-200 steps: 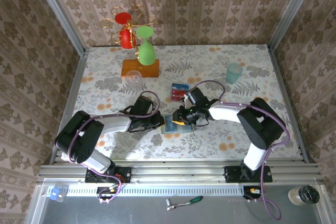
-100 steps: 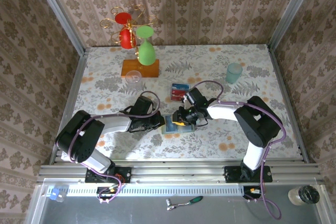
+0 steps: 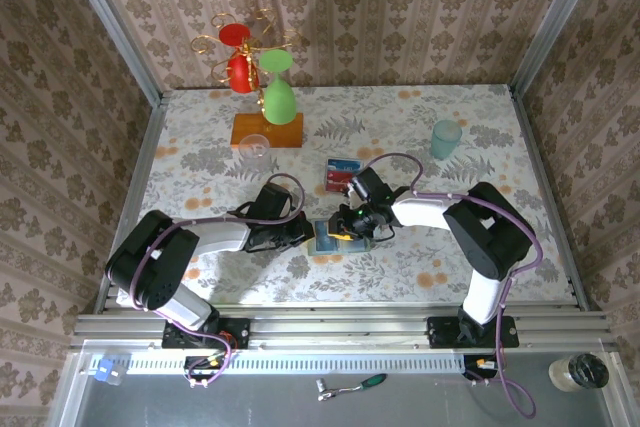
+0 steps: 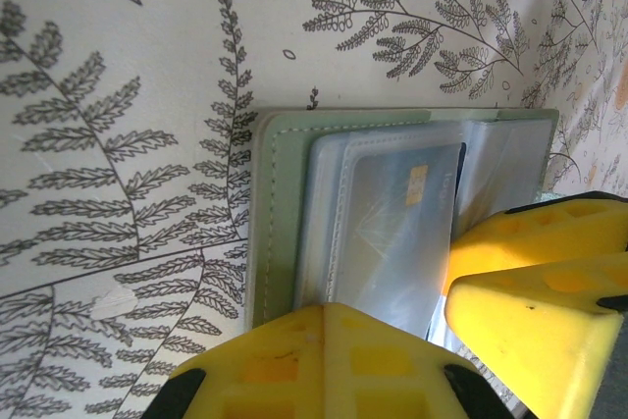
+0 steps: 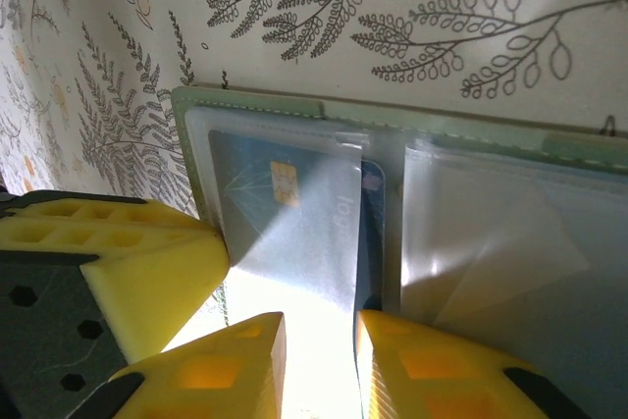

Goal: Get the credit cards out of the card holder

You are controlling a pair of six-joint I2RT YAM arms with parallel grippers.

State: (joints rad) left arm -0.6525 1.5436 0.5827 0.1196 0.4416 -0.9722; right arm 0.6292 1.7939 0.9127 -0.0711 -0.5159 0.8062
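We logged the right gripper (image 5: 320,340) crept further onto the card holder (image 4: 280,213) vs 1 s ago, jaws narrowly apart astride the blue card (image 5: 245,193), which was still sleeved inside the holder. Left gripper (image 3: 304,234) pinned the holder's left edge; its jaws were shut. Pull-out prob. next.
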